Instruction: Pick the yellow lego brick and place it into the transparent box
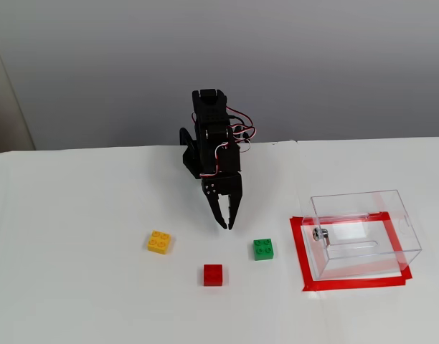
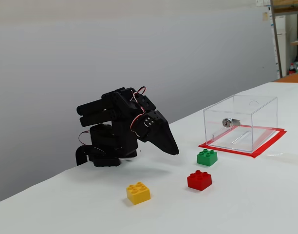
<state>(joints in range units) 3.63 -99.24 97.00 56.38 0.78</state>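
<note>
Closed jaws: the gripper (image 1: 226,226) has its two black fingers pressed together at the tips, with nothing between them. Seen from the high fixed view, the arm (image 1: 211,140) sits folded at the far middle of the white table (image 1: 76,287), and the gripper points down and toward the near side, its tips above bare table. The yellow brick (image 1: 159,242) lies to the left of the tips and a little nearer, well apart from them, studs up. A red brick (image 1: 213,274) lies nearest of all, just left of the gripper's line, and a green brick (image 1: 262,249) lies to the right of the tips. The box (image 1: 364,233) stands further right, on a frame of red tape (image 1: 300,254), with a small metal knob (image 1: 319,233) on its left wall; no brick is inside it.

From the low fixed view at the side, the gripper (image 2: 174,150) slopes down to the right, its tips clear of the table (image 2: 246,204) and shut. The yellow brick (image 2: 138,192) rests at the near left, the red brick (image 2: 199,180) to its right, the green brick (image 2: 207,157) beyond that, and the box (image 2: 240,123) at the far right on the tape (image 2: 266,146), the knob (image 2: 230,122) facing left.
</note>
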